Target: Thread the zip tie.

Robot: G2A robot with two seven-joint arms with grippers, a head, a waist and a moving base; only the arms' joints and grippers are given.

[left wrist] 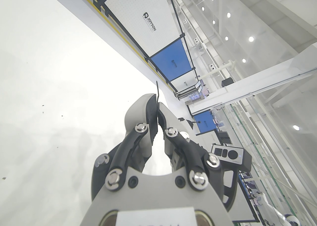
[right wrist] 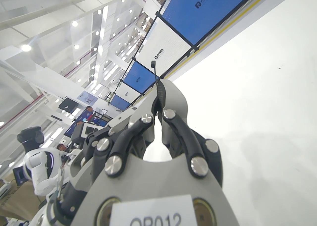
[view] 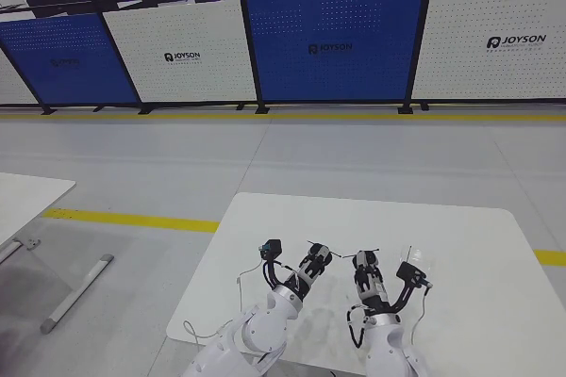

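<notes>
Both arms hover close together above the near part of the white table [view: 453, 245], wrists level. My left gripper [left wrist: 157, 103] is shut on the thin black tail of the zip tie [left wrist: 157, 88], which sticks a short way out past the fingertips. My right gripper [right wrist: 160, 83] is shut on another stretch of the zip tie [right wrist: 155, 73], whose small square head [right wrist: 153, 64] stands free above the fingertips. From above, the left gripper [view: 318, 253] and right gripper [view: 363, 259] sit side by side with a small gap. I cannot tell how the tie runs between them.
The tabletop beyond and to the right of the arms is bare except for a clear plastic item just right of the right gripper. A second white table [view: 19, 198] stands off to the left across the floor. Blue and white panels [view: 330, 47] line the far side behind a yellow floor line.
</notes>
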